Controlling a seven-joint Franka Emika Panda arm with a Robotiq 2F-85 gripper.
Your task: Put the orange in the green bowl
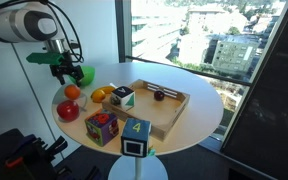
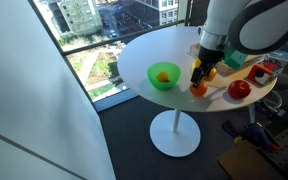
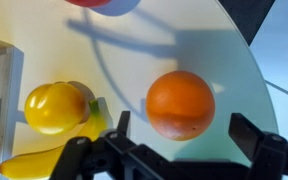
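Open gripper (image 2: 202, 76) hangs over the orange (image 2: 198, 89), close to the table (image 2: 154, 45) rim.
In an exterior view, one green bowl (image 2: 156, 84) sits just beside the orange, with open tabletop beyond it. In the wrist view the jaws are spread wide around one orange, with two yellow fruits (image 3: 54, 107) near.

The white table (image 1: 199, 105) bears the green bowl (image 2: 164, 76), the orange (image 3: 180, 104), a red apple (image 1: 69, 110) and a wooden tray (image 1: 172, 116).

Loud colours on a plain white table (image 1: 199, 95)
The orange (image 3: 181, 104) is plain bright orange, bowl (image 2: 156, 82) lime green, apple (image 2: 240, 88) dark red, the other fruit (image 3: 56, 107) yellow, tray (image 1: 176, 112) pale wood. One cube (image 1: 102, 127) is a multicolour patchwork, the block (image 1: 136, 130) blue-green with a yellow 4. Gripper (image 3: 179, 135) black, arm (image 1: 19, 22) white.
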